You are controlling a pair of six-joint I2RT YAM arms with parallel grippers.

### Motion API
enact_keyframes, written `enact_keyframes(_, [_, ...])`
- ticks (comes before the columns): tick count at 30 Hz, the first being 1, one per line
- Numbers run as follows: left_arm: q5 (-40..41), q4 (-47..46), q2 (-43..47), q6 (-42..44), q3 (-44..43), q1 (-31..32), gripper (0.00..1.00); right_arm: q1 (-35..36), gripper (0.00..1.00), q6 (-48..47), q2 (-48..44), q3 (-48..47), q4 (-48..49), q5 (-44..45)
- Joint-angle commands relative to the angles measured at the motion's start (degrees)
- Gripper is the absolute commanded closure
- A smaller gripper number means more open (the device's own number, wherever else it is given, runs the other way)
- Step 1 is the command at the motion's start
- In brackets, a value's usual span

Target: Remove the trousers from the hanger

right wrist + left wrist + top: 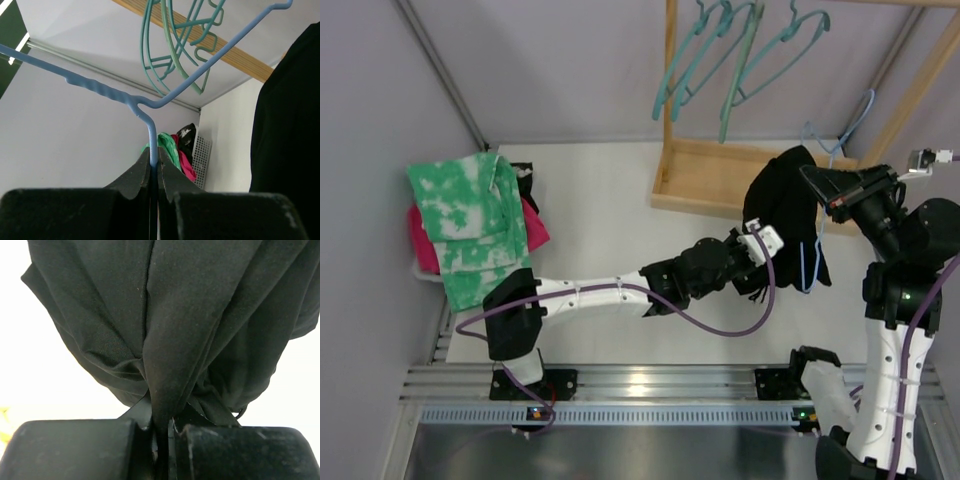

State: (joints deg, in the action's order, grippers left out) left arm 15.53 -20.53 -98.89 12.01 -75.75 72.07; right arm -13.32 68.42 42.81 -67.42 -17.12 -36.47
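left tool (162, 429) clamped trousers (190, 315) beside hanger (151, 134) | right tool (154, 169) pinched hanger wire | judged best: brace hanger, draw trousers off steadily

The trousers (782, 205) hang on the hanger (139, 103) at the counter's (600, 220) right, before the rack (705, 185), with a cloth pile (470, 225) far left.
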Motion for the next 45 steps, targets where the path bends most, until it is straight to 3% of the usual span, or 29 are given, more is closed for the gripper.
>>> enact_keyframes(1, [3.01, -3.64, 4.14, 1.43, -0.63, -0.44, 1.0, 0.67, 1.0, -1.08, -1.32, 0.44, 2.55, -0.89])
enact_keyframes(15, [5.48, 8.14, 13.55, -3.05, -17.05, -4.57, 1.0, 0.75, 1.0, -8.83, 0.7, 13.36, 0.6, -0.09])
enact_keyframes(35, [2.84, 7.88, 13.81, 2.32, -34.72, -5.54, 1.0, 6.03, 1.0, -18.94, 2.37, 18.29, -4.32, 8.16])
enact_keyframes(45, [1.44, 9.63, 15.83, -3.66, -39.21, -15.2, 1.0, 7.52, 1.0, -20.43, 4.47, 18.02, -7.13, 9.31])
